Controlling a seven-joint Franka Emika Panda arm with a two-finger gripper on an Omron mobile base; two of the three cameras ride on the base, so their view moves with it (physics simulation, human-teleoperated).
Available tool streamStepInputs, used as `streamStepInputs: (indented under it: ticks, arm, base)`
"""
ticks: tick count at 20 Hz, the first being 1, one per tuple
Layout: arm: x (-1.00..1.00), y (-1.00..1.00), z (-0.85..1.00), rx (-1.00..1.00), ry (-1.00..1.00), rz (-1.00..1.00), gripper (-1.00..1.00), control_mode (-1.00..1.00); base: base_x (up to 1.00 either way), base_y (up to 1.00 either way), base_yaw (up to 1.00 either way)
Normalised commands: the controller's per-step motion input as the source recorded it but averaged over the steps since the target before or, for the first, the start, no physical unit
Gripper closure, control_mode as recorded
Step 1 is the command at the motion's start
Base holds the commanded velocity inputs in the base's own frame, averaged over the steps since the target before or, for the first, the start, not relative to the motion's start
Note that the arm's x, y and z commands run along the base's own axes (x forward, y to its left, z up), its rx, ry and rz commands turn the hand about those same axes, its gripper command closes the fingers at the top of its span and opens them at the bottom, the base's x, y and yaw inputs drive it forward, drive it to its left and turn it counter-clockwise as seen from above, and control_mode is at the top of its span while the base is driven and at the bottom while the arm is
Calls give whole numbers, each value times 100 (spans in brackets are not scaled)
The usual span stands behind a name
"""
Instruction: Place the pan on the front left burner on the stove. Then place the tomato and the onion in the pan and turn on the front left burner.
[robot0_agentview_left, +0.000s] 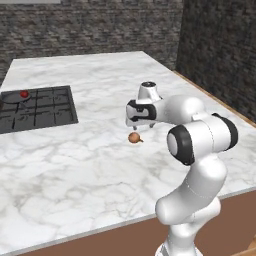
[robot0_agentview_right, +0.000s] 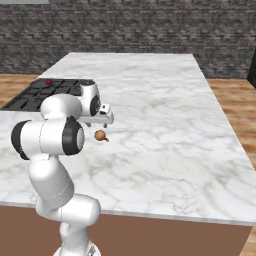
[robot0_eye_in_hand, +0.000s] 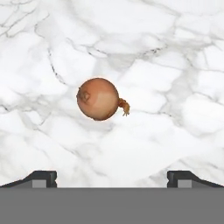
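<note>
The onion (robot0_eye_in_hand: 98, 99) lies alone on the white marble counter (robot0_agentview_left: 75, 165), with bare marble on every side of it. Nothing stands between it and the gripper (robot0_eye_in_hand: 112, 177). The gripper hangs above it, apart from it, and looks down at it. Its two dark fingertips stand wide apart at the bottom of the hand view, so the jaws are open and hold nothing. In that view the onion sits above the gap between the tips, a little toward the left tip.

The onion is almost round, so it has no clear long axis. A small dry tuft sticks out of one side and points to the right in the hand view. In the left base view the tuft also points right, away from the stove (robot0_agentview_left: 50, 112).

The stove is set in the counter, well apart from the onion, at the far left in the left base view. The pan (robot0_agentview_left: 15, 98) rests on its black grates at the left edge of that view. The tomato (robot0_agentview_left: 23, 93) lies in the pan. I cannot tell which burner is under the pan.
</note>
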Motion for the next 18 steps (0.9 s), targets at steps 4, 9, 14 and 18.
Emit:
streamStepInputs:
  ticks: [4, 9, 14, 18]
  arm:
    - [13, 0, -17, 0, 0, 10, -100, -100]
    - [13, 0, -21, 0, 0, 11, -100, -100]
    - [8, 0, -20, 0, 0, 10, -100, -100]
    - [13, 2, -13, 0, 0, 9, -100, -100]
  base:
    - [0, 0, 0]
    - [0, 0, 0]
    - [0, 0, 0]
    - [0, 0, 0]
